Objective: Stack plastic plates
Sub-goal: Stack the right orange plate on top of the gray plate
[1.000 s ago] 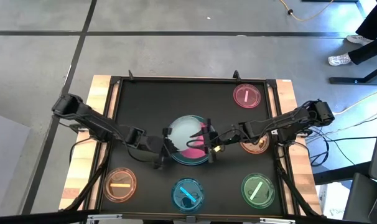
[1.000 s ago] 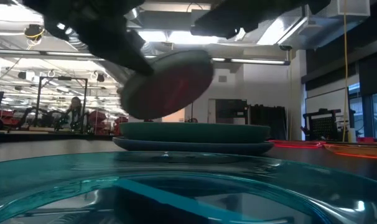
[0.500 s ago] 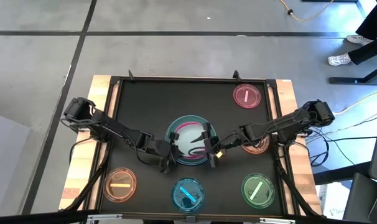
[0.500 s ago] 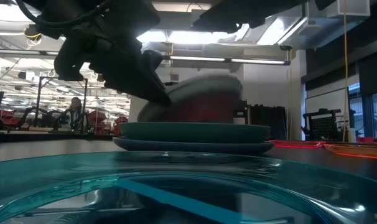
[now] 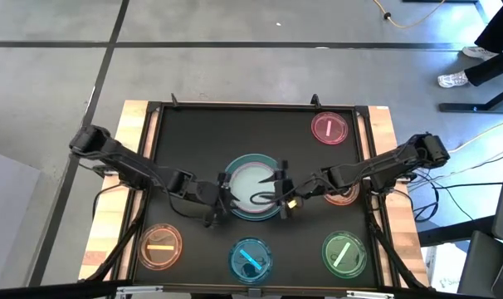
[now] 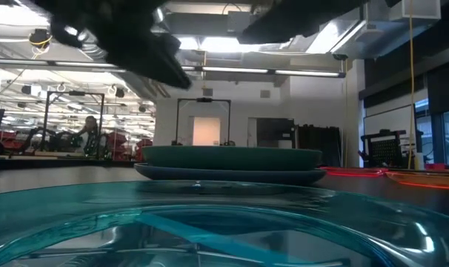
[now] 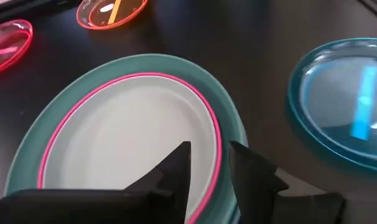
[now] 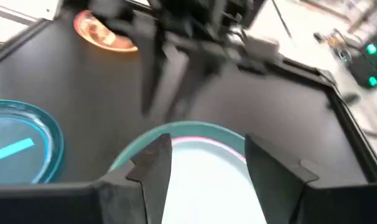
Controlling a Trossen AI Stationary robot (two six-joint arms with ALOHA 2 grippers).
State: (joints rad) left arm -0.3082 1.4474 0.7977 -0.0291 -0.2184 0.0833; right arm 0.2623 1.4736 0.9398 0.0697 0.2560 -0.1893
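Note:
At the table's middle lies a stack of plates [image 5: 251,188]: a teal plate [image 7: 232,118] below, a pink rim [image 7: 214,127] inside it, and a pale grey-green plate [image 7: 126,130] flat on top. In the low view the stack [image 6: 232,163] sits level on the table. My left gripper [image 7: 210,158] hovers open just above the stack's left near rim [image 5: 222,199]. My right gripper [image 8: 207,155] hangs open over the stack's right side [image 5: 279,187]. Neither touches a plate.
Small translucent plates lie around the stack: pink [image 5: 328,127] far right, orange [image 5: 161,247] near left, cyan [image 5: 250,259] near middle, green [image 5: 344,253] near right, another orange [image 5: 343,194] under my right arm. The dark mat's far left has free room.
My left gripper held the grey-green plate tilted above the stack, lowered it onto the pink plate, let go, then rose and drew back toward the table's left. The plate now lies flat in the stack. My right gripper stayed over the stack's right side.

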